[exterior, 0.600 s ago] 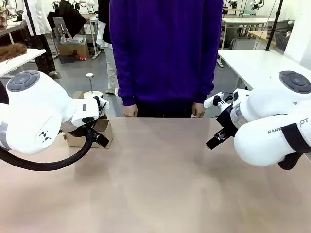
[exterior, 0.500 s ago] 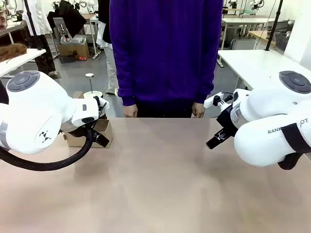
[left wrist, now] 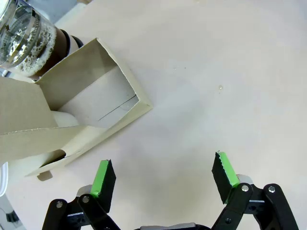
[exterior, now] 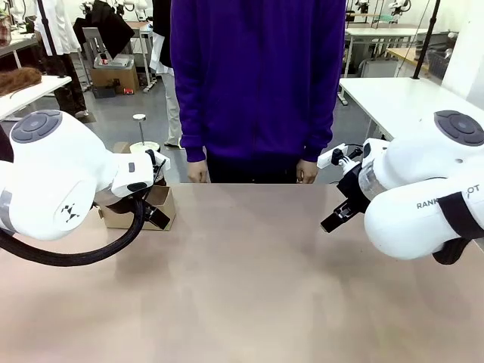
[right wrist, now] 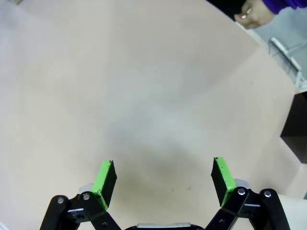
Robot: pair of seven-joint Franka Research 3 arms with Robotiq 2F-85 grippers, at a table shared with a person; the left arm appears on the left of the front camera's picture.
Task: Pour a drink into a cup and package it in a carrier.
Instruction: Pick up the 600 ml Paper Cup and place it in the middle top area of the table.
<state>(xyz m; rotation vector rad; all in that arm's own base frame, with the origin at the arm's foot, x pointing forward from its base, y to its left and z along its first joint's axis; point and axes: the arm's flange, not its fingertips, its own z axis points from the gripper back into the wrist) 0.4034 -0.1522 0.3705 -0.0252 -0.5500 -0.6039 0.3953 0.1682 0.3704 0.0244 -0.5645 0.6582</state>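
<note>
Beige table (exterior: 249, 287) carries a brown cardboard carrier (exterior: 163, 198) at far left, with a glass pitcher (left wrist: 21, 36) just beside it.

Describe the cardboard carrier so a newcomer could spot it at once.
On the table, look at its left side, just behind the robot's left arm. There stands the carrier, a small box with open compartments. It is plain brown cardboard, unlike the clear, foamy glass pitcher next to it.

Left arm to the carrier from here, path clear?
Probably yes. The left hand is open over bare table, the carrier lies just ahead of it and nothing stands between. The pitcher is close by the carrier's far side.
</note>
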